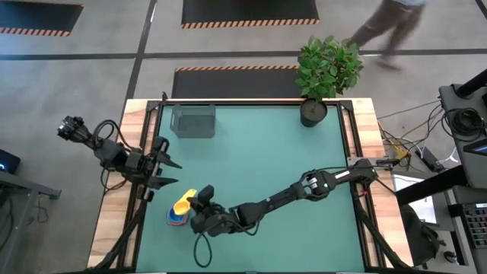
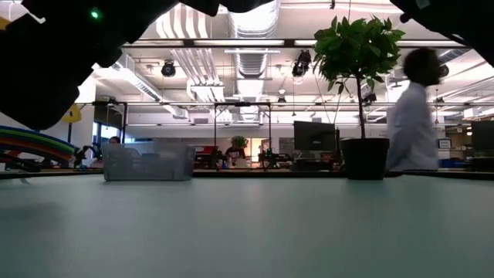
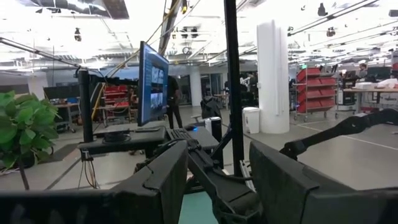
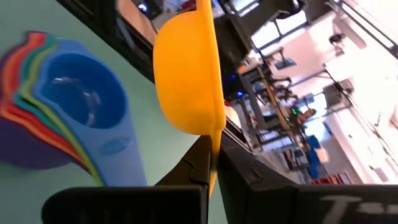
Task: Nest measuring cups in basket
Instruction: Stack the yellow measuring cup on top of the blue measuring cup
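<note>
My right gripper reaches across to the table's near left corner and is shut on the yellow measuring cup, held just above the stack. The other cups sit nested in a stack on the table, the blue one on top and the coloured rims fanned out below it. The grey see-through basket stands near the far edge, left of centre, and also shows in the low view. My left gripper waits open at the table's left edge, touching nothing. My right gripper pinches the yellow cup by its short handle between the two fingers. The bowl sticks out beyond the fingertips, turned on its side. The cup is lifted clear of the table, beside and above the nested stack.
A black pot with a green plant stands at the far right corner. A person walks past beyond the far edge. The table's green middle lies bare between the basket and the stack. Wooden borders run along both sides.
</note>
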Robot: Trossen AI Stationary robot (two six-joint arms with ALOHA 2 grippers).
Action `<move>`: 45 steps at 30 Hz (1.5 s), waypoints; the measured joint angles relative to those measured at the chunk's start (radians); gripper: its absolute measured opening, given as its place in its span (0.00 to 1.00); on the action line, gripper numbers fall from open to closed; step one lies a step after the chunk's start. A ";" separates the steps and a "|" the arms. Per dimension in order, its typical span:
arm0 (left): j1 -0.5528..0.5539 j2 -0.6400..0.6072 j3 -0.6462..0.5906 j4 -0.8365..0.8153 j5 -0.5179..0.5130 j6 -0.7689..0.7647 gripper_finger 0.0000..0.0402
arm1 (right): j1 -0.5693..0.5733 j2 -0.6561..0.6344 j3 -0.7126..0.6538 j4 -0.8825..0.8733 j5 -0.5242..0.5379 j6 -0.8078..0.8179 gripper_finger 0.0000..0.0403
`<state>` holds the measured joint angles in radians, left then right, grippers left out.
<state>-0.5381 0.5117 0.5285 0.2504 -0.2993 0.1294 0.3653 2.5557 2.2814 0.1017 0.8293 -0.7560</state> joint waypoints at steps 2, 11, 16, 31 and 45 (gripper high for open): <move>0.000 0.000 0.000 0.000 0.000 0.000 0.39 | -0.004 0.000 -0.001 -0.002 -0.027 0.003 0.02; 0.000 0.000 0.000 -0.008 0.000 0.002 0.39 | -0.026 0.000 -0.001 -0.002 -0.115 -0.031 0.02; 0.000 0.011 0.000 -0.034 -0.001 -0.048 0.39 | -0.031 0.000 -0.001 -0.014 -0.126 -0.030 0.02; -0.149 0.299 0.280 -0.662 0.001 -0.490 0.38 | -0.030 0.000 -0.002 -0.045 -0.040 -0.112 0.02; -0.383 0.748 0.662 -1.435 -0.027 -0.831 0.38 | -0.025 -0.001 -0.002 -0.044 -0.042 -0.091 0.02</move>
<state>-0.9206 1.2599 1.1910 -1.1847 -0.3260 -0.7014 0.3401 2.5549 2.2791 0.0574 0.7868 -0.8471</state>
